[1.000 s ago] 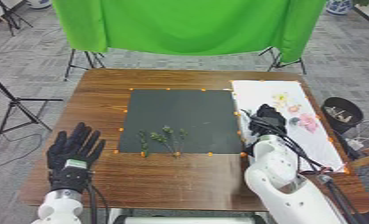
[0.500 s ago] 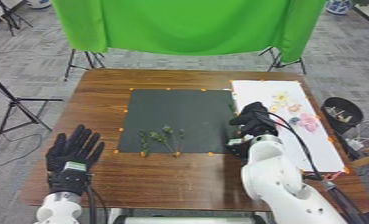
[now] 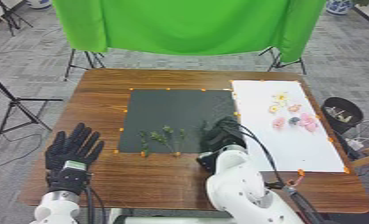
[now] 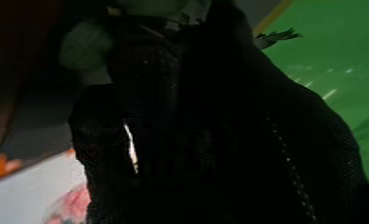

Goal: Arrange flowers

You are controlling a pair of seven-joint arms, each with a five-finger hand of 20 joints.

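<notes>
In the head view my right hand [image 3: 223, 136] is over the right edge of the dark mat [image 3: 158, 107], with a faint green sprig [image 3: 221, 107] sticking out beyond it. My right hand [image 4: 189, 115] is curled round the leafy sprig [image 4: 83, 45] in the right wrist view, its stem partly hidden by the glove. Several green stems [image 3: 169, 132] lie on the mat's near part, left of this hand. At the table's left side my left hand [image 3: 72, 151] is open, fingers straight.
On the right a white sheet [image 3: 274, 150] holds yellow flowers [image 3: 281, 97], pink flowers [image 3: 308, 121] and a grey-blue one [image 3: 294, 121]. Orange markers edge the mat and sheet. A black bin [image 3: 342, 111] stands beyond the table's right edge.
My right hand has moved left from the white sheet to the dark mat with the sprig, uncovering a pink flower on the sheet. My left hand has stayed where it was.
</notes>
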